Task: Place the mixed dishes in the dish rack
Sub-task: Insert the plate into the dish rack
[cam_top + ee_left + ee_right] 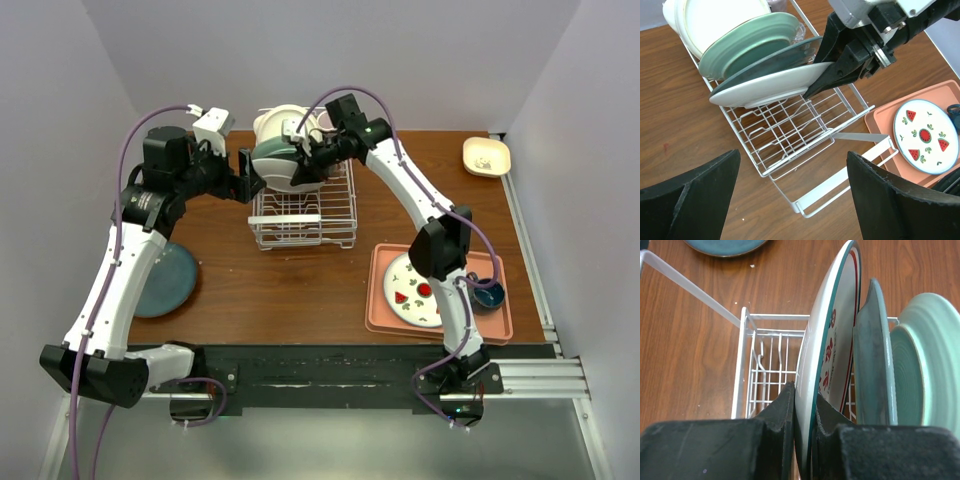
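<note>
The white wire dish rack (300, 215) stands at the table's middle back. Upright in its far end are a cream plate (720, 20), a pale green plate (752, 40) and a grey-green plate (872, 365). My right gripper (805, 395) is shut on the rim of a white plate with a teal edge and red print (832, 325). It holds that plate tilted over the rack's slots, right beside the grey-green plate. My left gripper (793, 155) hangs open and holds nothing. It is at the rack's left side (250, 185), with the rack's white end bar (840, 180) below it.
A salmon-pink tray (380, 310) at the front right holds a watermelon-patterned plate (412, 292) and a dark blue cup (487, 295). A dark teal plate (165, 280) lies on the table by the left arm. A small cream dish (486, 156) sits at the back right corner.
</note>
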{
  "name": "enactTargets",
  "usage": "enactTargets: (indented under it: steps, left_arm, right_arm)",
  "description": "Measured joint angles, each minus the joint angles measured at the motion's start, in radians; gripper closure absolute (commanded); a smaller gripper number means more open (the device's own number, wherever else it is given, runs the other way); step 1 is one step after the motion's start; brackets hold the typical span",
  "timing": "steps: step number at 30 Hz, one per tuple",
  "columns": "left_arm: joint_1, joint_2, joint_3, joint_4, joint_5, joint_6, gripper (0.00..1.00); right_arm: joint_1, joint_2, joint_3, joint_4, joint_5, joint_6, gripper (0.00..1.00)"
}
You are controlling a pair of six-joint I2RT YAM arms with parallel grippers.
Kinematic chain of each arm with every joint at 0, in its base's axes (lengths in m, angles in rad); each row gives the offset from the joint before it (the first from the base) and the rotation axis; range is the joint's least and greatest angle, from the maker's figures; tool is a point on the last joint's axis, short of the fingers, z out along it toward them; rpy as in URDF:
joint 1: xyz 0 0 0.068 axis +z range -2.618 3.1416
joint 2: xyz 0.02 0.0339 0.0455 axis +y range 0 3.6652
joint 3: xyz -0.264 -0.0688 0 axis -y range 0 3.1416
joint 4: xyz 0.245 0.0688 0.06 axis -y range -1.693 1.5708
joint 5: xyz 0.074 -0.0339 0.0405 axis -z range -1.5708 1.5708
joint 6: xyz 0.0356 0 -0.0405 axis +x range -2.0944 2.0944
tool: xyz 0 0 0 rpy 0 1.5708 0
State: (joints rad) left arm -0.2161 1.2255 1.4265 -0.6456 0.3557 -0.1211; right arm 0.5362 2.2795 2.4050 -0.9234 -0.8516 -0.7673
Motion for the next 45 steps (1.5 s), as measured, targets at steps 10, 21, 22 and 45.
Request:
enactTargets:
  steps: [10,21,22,45]
  left_arm:
    - [0.0,0.0,-0.002,-0.016,0.0,0.0,0.07]
    - [0.0,0.0,-0.017,-0.015,0.012,-0.008,0.07]
    - [0.0,0.0,-0.018,-0.017,0.013,-0.01,0.07]
    - [0.0,0.001,-0.034,-0.014,0.026,-0.018,0.07]
  right_arm:
    - [-0.001,0.048,0.002,0.007,-0.006,-0.047,1.0]
    - [0.004,0.048,-0.003,0.057,0.028,0.045,0.84]
    - [0.005,0.047,-0.01,0.065,0.028,0.051,0.78]
    - [-0.002,-0.129,-0.244,0.134,0.235,0.158,0.29]
